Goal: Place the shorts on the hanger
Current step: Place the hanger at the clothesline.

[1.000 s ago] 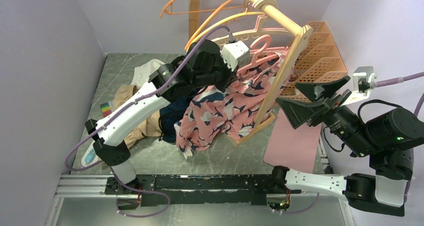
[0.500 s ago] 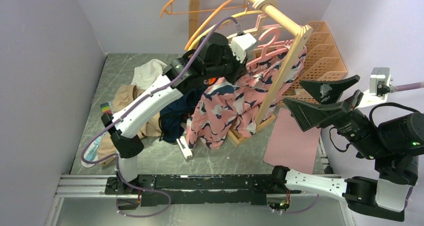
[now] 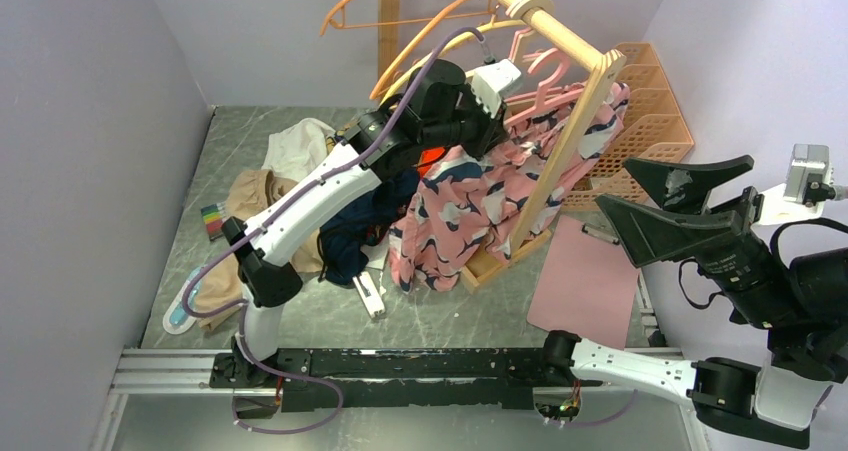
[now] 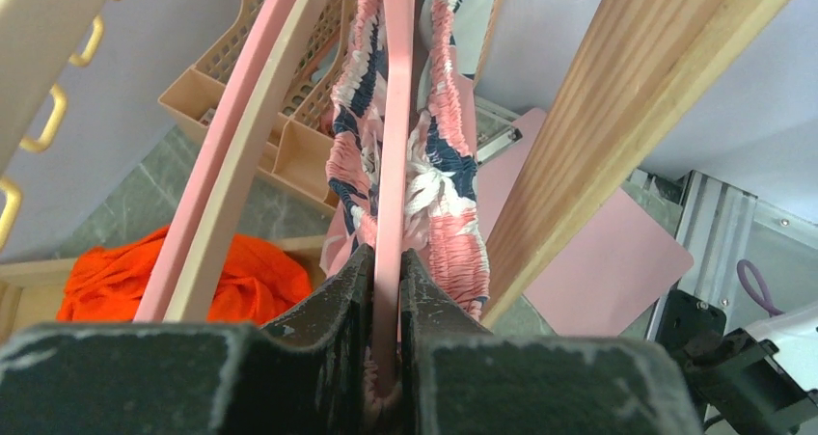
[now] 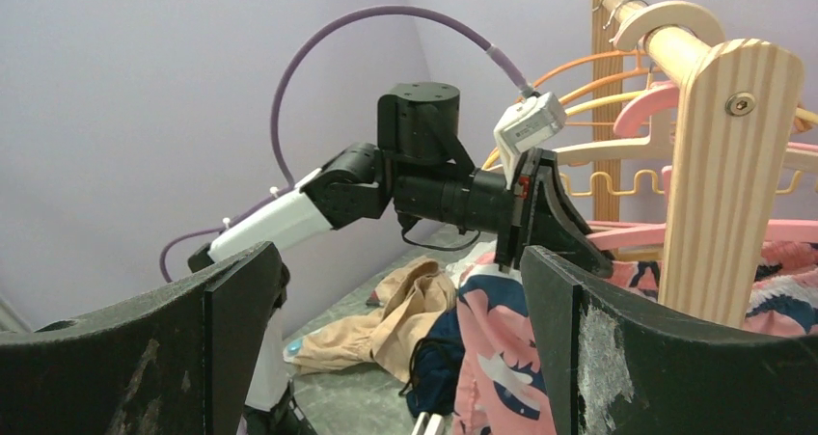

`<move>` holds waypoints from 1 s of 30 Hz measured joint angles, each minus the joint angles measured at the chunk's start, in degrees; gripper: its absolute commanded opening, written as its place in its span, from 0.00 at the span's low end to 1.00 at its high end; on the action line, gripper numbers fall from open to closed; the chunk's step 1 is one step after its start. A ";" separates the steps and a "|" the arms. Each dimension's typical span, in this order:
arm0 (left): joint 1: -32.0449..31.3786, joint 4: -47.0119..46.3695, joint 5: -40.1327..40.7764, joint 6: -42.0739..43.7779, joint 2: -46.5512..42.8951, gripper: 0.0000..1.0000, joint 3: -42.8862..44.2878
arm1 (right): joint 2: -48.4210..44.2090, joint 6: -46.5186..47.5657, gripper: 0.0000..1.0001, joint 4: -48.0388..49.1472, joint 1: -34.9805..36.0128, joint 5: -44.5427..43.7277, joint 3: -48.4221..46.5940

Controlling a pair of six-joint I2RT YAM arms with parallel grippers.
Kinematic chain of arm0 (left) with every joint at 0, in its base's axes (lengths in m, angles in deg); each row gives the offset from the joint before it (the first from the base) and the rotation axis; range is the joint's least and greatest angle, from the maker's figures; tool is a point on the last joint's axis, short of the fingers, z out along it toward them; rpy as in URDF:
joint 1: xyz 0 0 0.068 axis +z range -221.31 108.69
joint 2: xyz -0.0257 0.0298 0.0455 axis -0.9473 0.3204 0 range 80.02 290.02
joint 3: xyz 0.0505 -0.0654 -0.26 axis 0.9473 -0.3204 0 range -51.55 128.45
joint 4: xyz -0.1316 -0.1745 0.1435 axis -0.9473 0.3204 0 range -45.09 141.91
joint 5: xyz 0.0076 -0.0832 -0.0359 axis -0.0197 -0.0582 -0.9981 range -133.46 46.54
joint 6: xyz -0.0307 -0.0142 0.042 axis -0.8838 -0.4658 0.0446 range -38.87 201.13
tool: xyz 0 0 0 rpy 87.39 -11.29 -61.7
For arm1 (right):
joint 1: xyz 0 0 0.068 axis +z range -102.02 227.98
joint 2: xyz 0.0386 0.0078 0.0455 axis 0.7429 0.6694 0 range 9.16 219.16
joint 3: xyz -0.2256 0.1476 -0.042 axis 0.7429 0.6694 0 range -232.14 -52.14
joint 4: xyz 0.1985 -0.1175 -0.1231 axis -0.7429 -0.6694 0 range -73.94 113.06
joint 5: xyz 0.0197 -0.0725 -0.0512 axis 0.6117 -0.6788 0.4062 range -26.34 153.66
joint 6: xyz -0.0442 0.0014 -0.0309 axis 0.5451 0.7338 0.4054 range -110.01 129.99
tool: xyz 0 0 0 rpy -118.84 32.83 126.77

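Clearly, what matters now is how the hanger (image 4: 395, 88) lies against the wooden rail (image 3: 540, 16) of the rack. The left gripper (image 4: 386, 271) is nearly closed, its jaws pinched on one pink arm of the hanger. From that grip the hanger's long axis runs straight away from the fingers towards the orange basket (image 3: 640, 121). In the left wrist view it passes just beside the rack's slanted wooden post (image 4: 617, 117). The shorts (image 3: 455, 221) are on the hanger. Their gathered waistband bunches on both sides of the pink bar just past the jaws, and the printed legs hang down in front of the rack towards the table. An orange-red garment (image 4: 116, 271) lies below on the left and is not involved. From above, the pink hook appears close under the rail near its end post, but whether it touches the wood cannot be told. The left arm is the one at the rack. The right gripper (image 3: 615, 186) is spread as wide as it goes, holds nothing and sits well off to the right, pointing at the rack. The shorts look as good as mounted, so the remaining step is probably hooking the hanger over the rail. That would call for lifting the hook above the rail while keeping the bar clear of the post.
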 measured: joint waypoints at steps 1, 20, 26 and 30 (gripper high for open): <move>0.04 -0.17 -0.31 -0.02 0.46 0.07 0.28 | -0.17 -0.09 1.00 0.24 -0.02 0.02 0.13; 0.13 -12.41 -3.58 -0.39 7.37 0.07 3.19 | -0.55 -0.83 1.00 0.76 -0.13 0.90 1.44; 0.13 -15.98 -4.39 -0.35 8.24 0.07 3.19 | -0.59 -0.81 1.00 0.76 -0.28 0.85 1.68; 0.13 -18.21 -5.40 -0.35 8.50 0.07 3.19 | -0.81 -0.81 1.00 0.85 -0.28 0.83 1.99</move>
